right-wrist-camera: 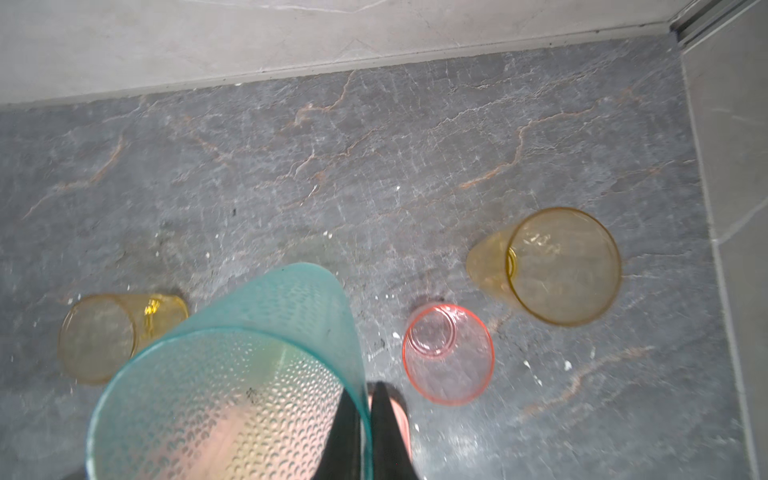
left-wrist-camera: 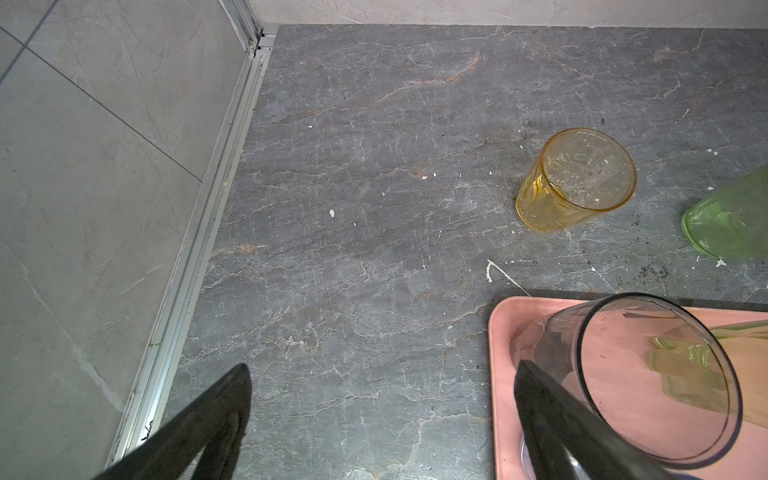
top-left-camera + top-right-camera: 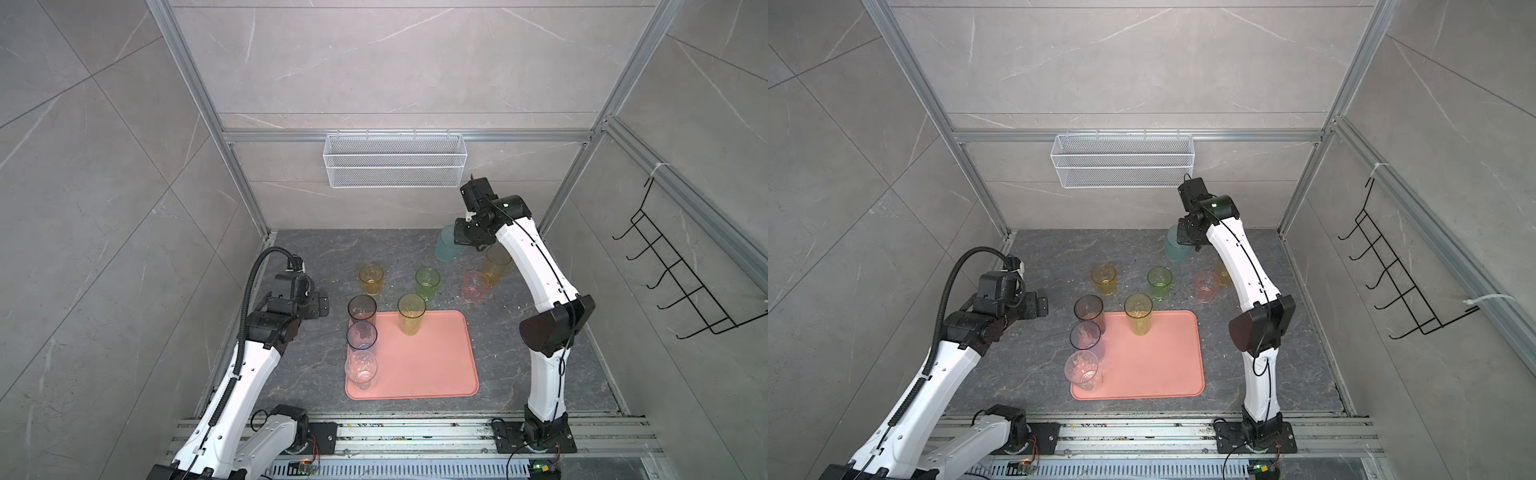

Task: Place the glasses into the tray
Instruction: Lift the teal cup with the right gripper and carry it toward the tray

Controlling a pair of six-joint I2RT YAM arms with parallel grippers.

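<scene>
The salmon-pink tray (image 3: 432, 365) (image 3: 1158, 365) lies front centre. Along its left rim stand the smoky grey (image 3: 362, 309), blue (image 3: 361, 336) and clear (image 3: 360, 368) glasses, with the yellow-green glass (image 3: 411, 313) at its far edge. Amber (image 3: 371, 279), green (image 3: 427, 282), pink (image 3: 475, 286) and orange (image 3: 496, 264) glasses stand on the floor behind it. At the back right my right gripper (image 3: 459, 237) (image 1: 366, 395) is shut on the wall of the tilted teal glass (image 3: 445, 244) (image 1: 249, 374), one finger inside and one outside. My left gripper (image 3: 320, 305) (image 2: 382, 368) is open and empty, left of the grey glass (image 2: 648, 374).
A white wire mesh basket (image 3: 395, 160) hangs on the back wall, up and to the left of the right arm's wrist. A black wire hook rack (image 3: 681, 270) is on the right wall. Aluminium frame posts close the floor's back corners. Bare dark stone floor (image 2: 353, 249) lies left of the tray.
</scene>
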